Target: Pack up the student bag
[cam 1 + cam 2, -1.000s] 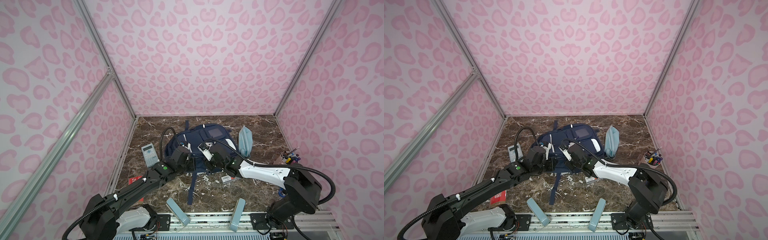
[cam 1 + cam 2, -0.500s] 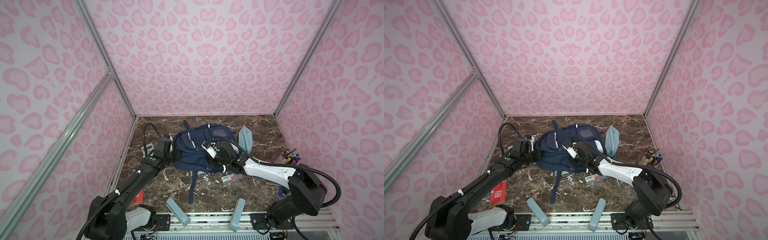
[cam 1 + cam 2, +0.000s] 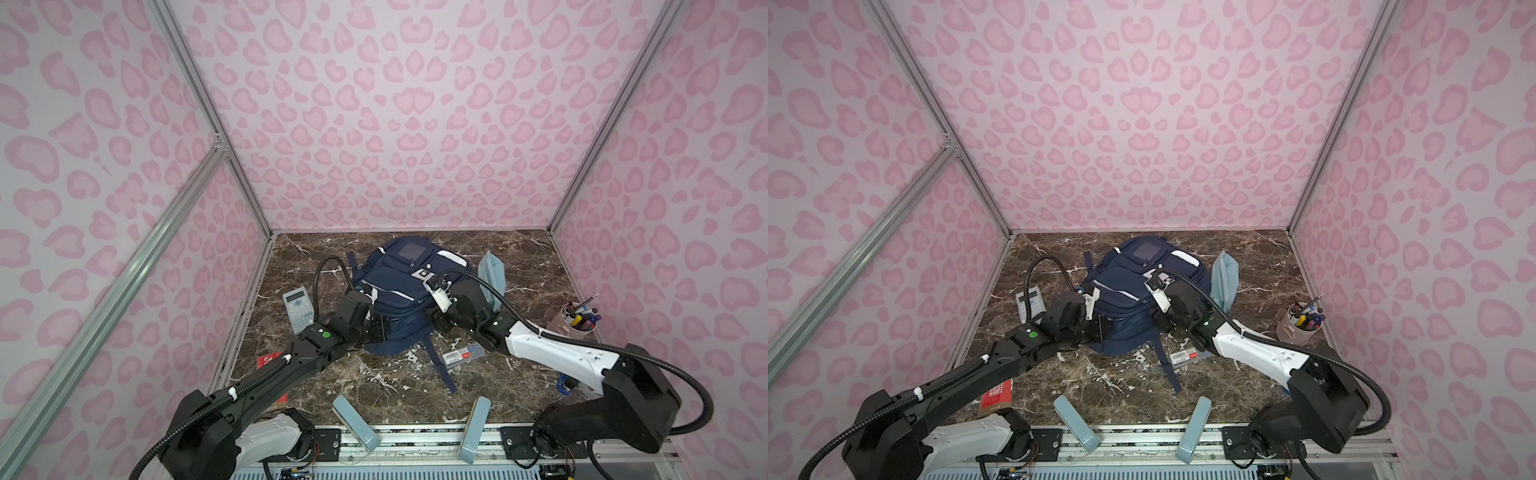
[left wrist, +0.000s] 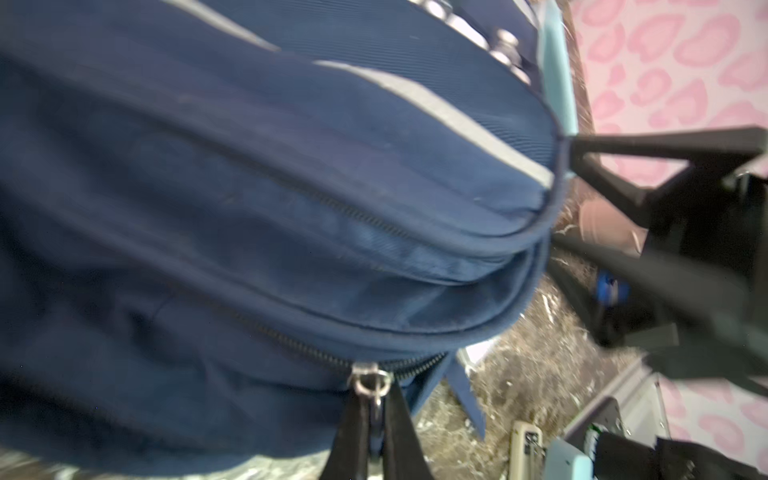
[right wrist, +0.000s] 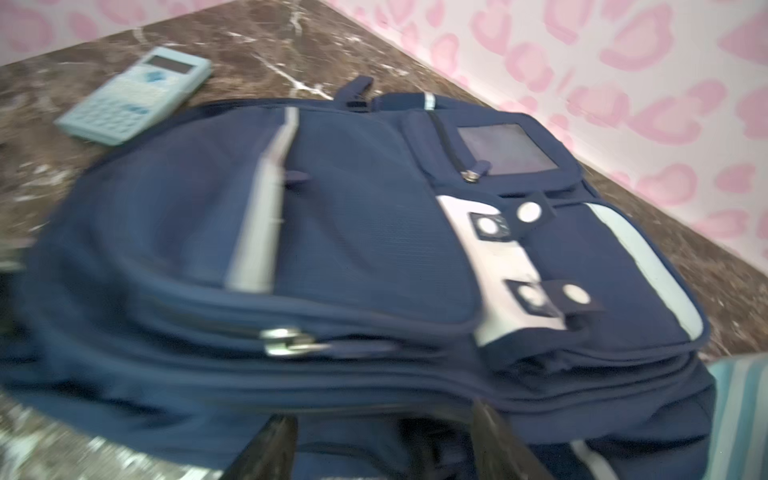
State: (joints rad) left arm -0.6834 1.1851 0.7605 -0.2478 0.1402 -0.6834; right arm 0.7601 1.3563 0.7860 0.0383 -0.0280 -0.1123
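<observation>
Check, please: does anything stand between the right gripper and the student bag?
Nothing visible does. The right gripper holds its fingers open at the near edge of the large navy-blue fabric backpack, only its fabric between them.

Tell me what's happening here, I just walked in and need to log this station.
A navy student bag lies on the marble table. The left fingers are shut on its zipper pull; the right fingers stand open at its near side. A calculator, a light-blue pouch and a pen cup sit outside it.
</observation>
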